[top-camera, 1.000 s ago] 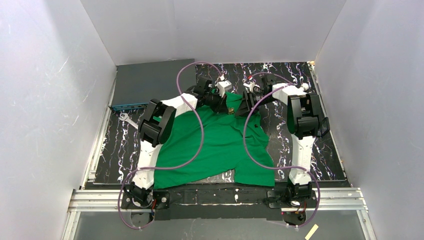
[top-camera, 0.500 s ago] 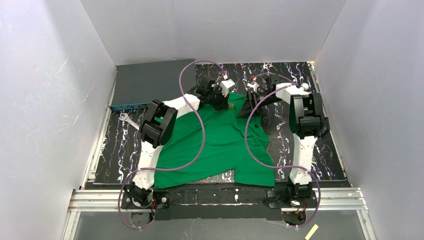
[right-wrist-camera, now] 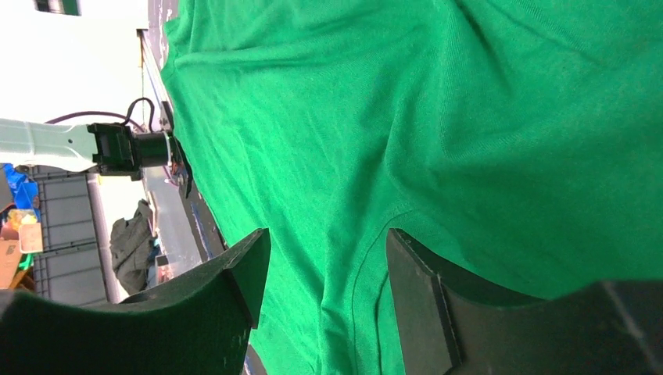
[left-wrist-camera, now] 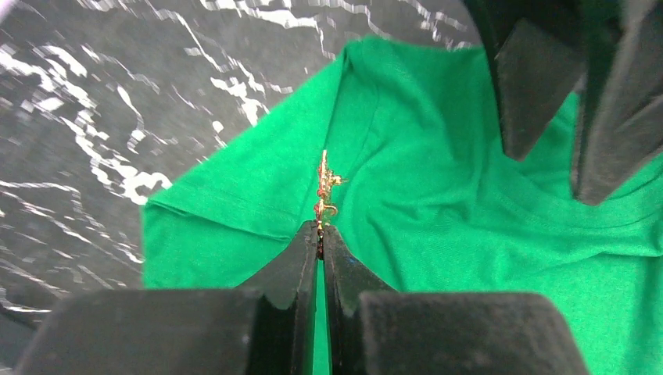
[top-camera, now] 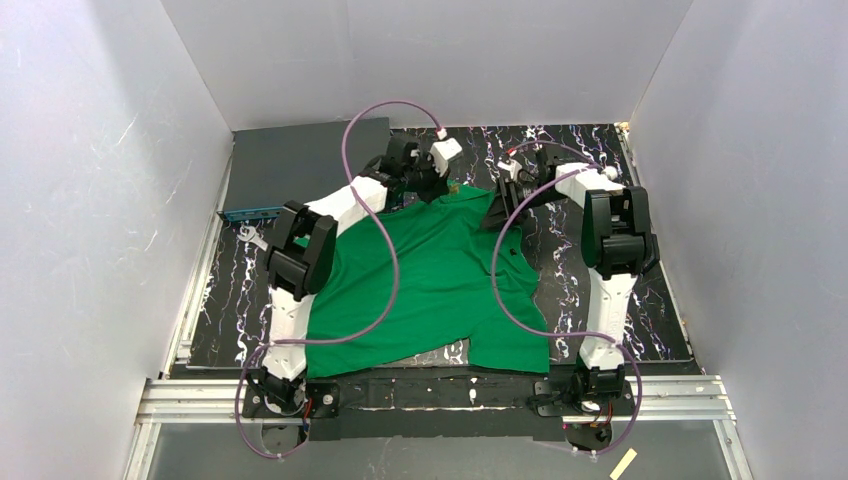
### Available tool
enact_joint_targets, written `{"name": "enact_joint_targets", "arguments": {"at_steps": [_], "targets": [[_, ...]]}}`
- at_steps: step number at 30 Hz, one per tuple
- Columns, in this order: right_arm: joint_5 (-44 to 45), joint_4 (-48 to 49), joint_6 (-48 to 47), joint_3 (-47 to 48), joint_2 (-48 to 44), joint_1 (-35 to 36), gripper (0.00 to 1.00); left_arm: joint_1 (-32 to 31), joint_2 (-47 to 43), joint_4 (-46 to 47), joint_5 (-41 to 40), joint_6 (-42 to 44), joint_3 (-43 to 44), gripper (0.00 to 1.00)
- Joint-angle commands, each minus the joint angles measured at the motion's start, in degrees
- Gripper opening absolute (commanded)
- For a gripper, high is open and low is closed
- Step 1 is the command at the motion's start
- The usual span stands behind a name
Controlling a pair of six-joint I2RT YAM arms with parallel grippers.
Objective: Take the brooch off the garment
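The green garment lies spread on the black marbled table. My left gripper is shut on the brooch, a tiny gold and red pin seen edge-on, sticking out past the fingertips with the shirt behind it. Whether it touches the fabric I cannot tell. In the top view the left gripper hovers over the shirt's collar end. My right gripper stands open just over the fabric by a seam, nothing between its fingers. From above, the right gripper is at the shirt's far right edge.
A dark grey flat box sits at the back left of the table. White walls close in three sides. An aluminium rail with both arm bases runs along the near edge. Purple cables loop over the shirt.
My left arm has swung back and left toward the collar end, still shut on the brooch. The right gripper has shifted slightly right and stays open.
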Motion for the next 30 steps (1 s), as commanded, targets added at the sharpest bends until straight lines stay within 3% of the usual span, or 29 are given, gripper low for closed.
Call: {"name": "enact_joint_targets", "arguments": {"at_steps": [1, 6, 18, 23, 30], "targets": [[-1.34, 1.44, 0.58, 3.41, -5.79, -1.23, 0.65, 0.43, -8.75, -0.48, 3.16, 2.64, 3.06, 0.0], [0.9, 5.16, 0.15, 4.09, -10.61, -2.81, 0.63, 1.68, -13.83, -4.01, 9.53, 3.02, 3.53, 0.0], [8.71, 7.98, -7.94, 5.23, -20.47, -1.47, 0.65, 3.33, -30.74, -19.4, 35.82, 2.42, 2.23, 0.0], [7.44, 7.37, -8.2, 3.2, -25.83, 4.54, 0.69, 3.33, -35.22, -23.25, 39.81, 0.91, 1.39, 0.0], [6.76, 6.64, -9.87, 1.71, -32.97, 13.56, 0.71, 3.26, -39.19, -30.79, 40.6, 5.22, -1.87, 0.0]]}}
